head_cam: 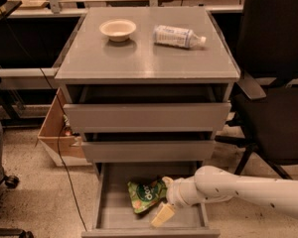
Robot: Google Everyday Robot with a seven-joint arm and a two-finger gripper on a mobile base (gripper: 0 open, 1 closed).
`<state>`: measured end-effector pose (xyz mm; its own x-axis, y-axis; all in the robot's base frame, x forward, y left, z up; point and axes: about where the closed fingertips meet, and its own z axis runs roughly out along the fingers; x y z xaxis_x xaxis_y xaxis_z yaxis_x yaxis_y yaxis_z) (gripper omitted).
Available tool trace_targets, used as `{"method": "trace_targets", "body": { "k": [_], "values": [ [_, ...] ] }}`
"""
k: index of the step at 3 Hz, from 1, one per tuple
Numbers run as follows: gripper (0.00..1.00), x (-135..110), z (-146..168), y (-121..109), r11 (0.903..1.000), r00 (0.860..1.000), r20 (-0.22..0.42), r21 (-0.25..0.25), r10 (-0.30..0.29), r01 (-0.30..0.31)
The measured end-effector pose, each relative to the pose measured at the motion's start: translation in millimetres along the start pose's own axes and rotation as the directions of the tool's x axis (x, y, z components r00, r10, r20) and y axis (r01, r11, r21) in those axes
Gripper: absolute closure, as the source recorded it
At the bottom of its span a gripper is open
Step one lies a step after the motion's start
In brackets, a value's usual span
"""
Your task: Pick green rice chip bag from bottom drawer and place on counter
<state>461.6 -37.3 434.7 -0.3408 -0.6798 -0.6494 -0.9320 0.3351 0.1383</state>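
We see the bottom drawer [114, 218] pulled out at 6 o'clock in the view. The green rice chip bag [145, 196] lies crumpled on its grey floor, about at the drawer's middle. The white arm [248, 190] reaches in from 3 o'clock, low over the drawer's right wall. The gripper [164, 206] sits at the bag's 4 o'clock edge, touching it or just beside it. It is open and does not clasp the bag.

Directly at 12 o'clock from the bag, the middle drawer [146, 150] and the top drawer [146, 116] both stand partly out. Their fronts are stepped above the bottom drawer's rear. Above them lies the counter [139, 58]. On it a small cream bowl [117, 29] stands toward 11 o'clock. A clear bottle [178, 36] with a white label lies on its side toward 1 o'clock, well apart from the bowl.

A black chair [275, 83] stands close at 3 o'clock from the cabinet, just above the arm. At 9 o'clock an open cardboard box [53, 133] sits on the speckled floor, and a thin dark cable [64, 167] hangs down beside it.
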Motion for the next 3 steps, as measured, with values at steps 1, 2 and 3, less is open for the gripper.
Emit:
{"method": "trace_targets", "body": {
  "k": [1, 2, 3],
  "values": [
    [0.0, -1, 28, -30, 0.9988, 0.998, 0.044, 0.013, -0.047, 0.046],
    [0.0, 5, 63, -68, 0.9969, 0.993, 0.093, 0.031, -0.074, 0.072],
    [0.0, 25, 112, -112, 0.9936, 0.988, 0.114, 0.054, -0.104, 0.099]
  ]
}}
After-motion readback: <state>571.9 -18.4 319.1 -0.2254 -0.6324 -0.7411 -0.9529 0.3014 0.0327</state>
